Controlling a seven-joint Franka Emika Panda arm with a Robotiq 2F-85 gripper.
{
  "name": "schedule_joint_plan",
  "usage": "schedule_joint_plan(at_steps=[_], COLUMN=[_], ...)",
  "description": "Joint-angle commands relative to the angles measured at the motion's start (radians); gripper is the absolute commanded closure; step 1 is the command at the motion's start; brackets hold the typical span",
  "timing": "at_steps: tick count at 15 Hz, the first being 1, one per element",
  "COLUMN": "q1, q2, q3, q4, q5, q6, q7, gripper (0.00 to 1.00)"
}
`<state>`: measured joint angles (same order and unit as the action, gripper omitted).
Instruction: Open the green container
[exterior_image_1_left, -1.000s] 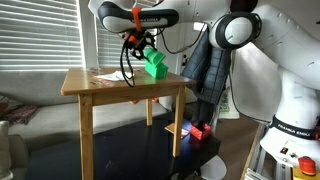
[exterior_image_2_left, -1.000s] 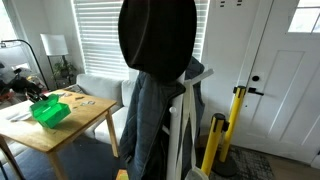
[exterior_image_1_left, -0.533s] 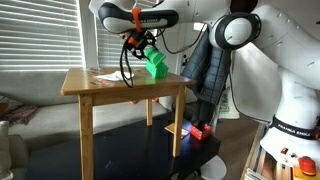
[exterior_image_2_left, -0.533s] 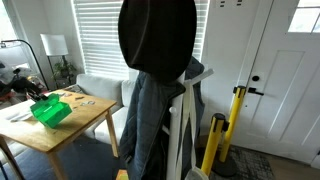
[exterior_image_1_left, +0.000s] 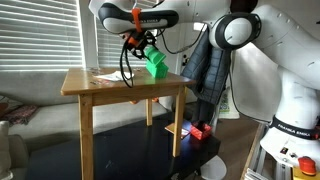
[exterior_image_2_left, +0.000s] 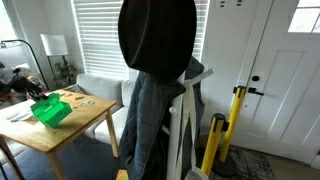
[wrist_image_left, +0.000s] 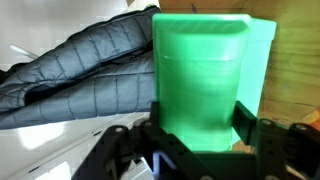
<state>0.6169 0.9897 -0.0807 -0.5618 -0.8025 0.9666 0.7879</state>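
The green container (exterior_image_1_left: 155, 65) is a small bright green box on the wooden table (exterior_image_1_left: 120, 86), near its far right part. It also shows in an exterior view (exterior_image_2_left: 49, 111) and fills the wrist view (wrist_image_left: 205, 80). My gripper (exterior_image_1_left: 143, 46) comes down on it from the upper left. In the wrist view the two fingers (wrist_image_left: 200, 130) sit on either side of the green box, pressed against it. Whether its lid is open I cannot tell.
White papers (exterior_image_1_left: 102, 75) lie on the table's left part. A dark jacket hangs on a rack (exterior_image_1_left: 205, 60) behind the table and blocks much of an exterior view (exterior_image_2_left: 155, 90). A couch (exterior_image_2_left: 95, 90) stands behind the table. Red items (exterior_image_1_left: 198, 130) lie on the floor.
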Motion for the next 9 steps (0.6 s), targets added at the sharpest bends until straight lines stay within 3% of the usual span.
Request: schedule_joint_plan(at_steps=[1, 9], q1=[0.050, 0.116], q2=[-0.015, -0.019], q3=[-0.065, -0.141], q4=[-0.050, -0.181], q5=[-0.123, -0.378], q6=[-0.052, -0.014], q7=[-0.088, -0.347], gripper=[0.55, 0.55])
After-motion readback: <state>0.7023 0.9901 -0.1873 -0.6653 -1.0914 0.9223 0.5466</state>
